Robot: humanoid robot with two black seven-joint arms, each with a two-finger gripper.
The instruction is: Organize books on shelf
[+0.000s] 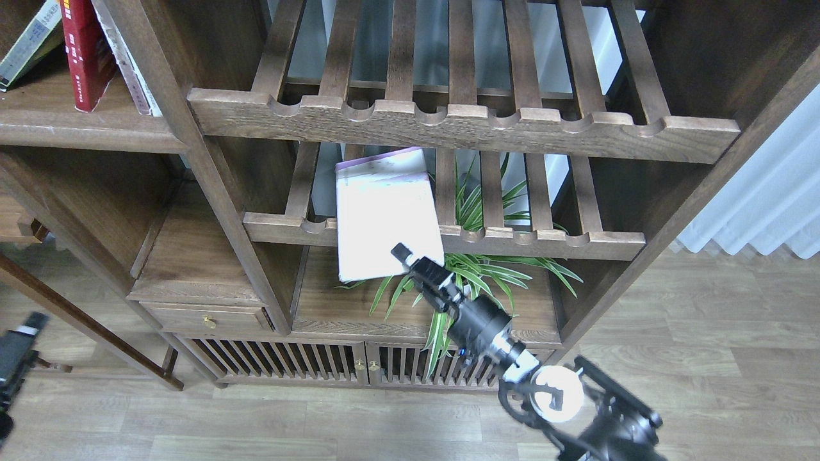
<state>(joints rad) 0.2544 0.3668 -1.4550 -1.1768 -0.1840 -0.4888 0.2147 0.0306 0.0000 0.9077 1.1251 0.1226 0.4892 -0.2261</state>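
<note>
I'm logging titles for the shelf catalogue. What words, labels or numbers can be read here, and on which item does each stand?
No text can be read.
red book: pale marks on spine and cover, too small to read.
yellow-green book: printed lines, too blurred.
pale lavender-white book, gripped by the right gripper: faint smudges only, nothing readable.

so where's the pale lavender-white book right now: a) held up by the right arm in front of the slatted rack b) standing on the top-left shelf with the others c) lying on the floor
a, the pale book is gripped at its lower corner by the right end effector, in front of the slatted rack.
</note>
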